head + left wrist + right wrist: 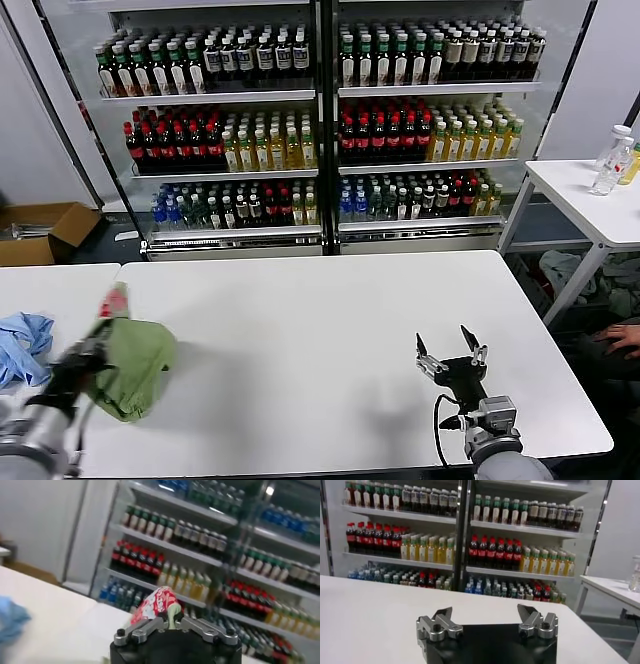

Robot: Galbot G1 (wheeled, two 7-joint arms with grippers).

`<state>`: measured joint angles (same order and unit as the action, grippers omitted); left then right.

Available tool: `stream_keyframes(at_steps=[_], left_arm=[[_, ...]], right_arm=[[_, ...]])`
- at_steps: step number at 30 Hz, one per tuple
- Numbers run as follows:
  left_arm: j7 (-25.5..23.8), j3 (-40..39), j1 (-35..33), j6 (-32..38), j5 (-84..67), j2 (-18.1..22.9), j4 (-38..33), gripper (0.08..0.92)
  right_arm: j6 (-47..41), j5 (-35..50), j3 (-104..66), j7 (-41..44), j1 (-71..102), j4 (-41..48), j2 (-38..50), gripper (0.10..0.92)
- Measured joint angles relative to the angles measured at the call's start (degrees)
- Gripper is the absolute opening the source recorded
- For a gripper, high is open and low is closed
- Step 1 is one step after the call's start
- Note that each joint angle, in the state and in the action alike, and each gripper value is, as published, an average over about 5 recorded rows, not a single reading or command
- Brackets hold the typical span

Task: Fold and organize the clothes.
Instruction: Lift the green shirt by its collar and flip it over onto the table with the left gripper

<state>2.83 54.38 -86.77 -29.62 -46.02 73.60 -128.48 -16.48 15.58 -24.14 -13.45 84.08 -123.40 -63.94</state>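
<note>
Taking the white table (320, 330) as the landmark: off its left end, on a neighbouring white surface, lies a crumpled blue cloth (20, 345), with an open cardboard box (40, 232) on the floor behind that. At the table's left end the left gripper (88, 352) is clenched on the pale green shirt (135, 365), which hangs bunched from it in a loose lump over the tabletop; I cannot tell whether its lowest folds touch the surface. The shirt's red-and-white printed patch (115, 300) sticks up above the gripper, and in the left wrist view the same patch (159, 605) rises from between the closed fingers (145, 630). The middle of the table is bare white. Near the table's right front edge the right gripper (452, 362) hovers well above the surface with its fingers spread wide and nothing between them; the right wrist view shows the two fingers (440, 625) well apart over the tabletop. Behind the table stands a glass-fronted drinks cooler (325, 120) with rows of bottles. Beyond the table's right end is a smaller white side table (590, 205) carrying a clear bottle (610, 160).
</note>
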Motion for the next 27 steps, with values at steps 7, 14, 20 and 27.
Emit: stream_keyframes(at_steps=[7, 14, 20, 27], left_arm=[[0.6, -19.2, 2.5, 2.0, 14.6, 6.7, 3.2, 0.112], [2.0, -35.9, 7.3, 3.5, 24.5, 13.1, 9.5, 0.112], [2.4, -44.2, 12.3, 4.9, 30.4, 15.9, 16.0, 0.186], [1.6, -47.9, 15.1, 7.5, 31.0, 16.9, 18.7, 0.402]], right_arm=[[0.3, -0.2, -2.1, 0.2, 1.7, -2.1, 0.5, 0.823], [0.3, -0.4, -3.8, 0.3, 2.3, -2.9, 0.6, 0.823], [0.3, -0.3, -4.2, 0.5, 2.1, -3.0, 0.8, 0.823], [-0.5, 1.0, -3.3, 0.6, 1.7, -3.1, 0.9, 0.823]])
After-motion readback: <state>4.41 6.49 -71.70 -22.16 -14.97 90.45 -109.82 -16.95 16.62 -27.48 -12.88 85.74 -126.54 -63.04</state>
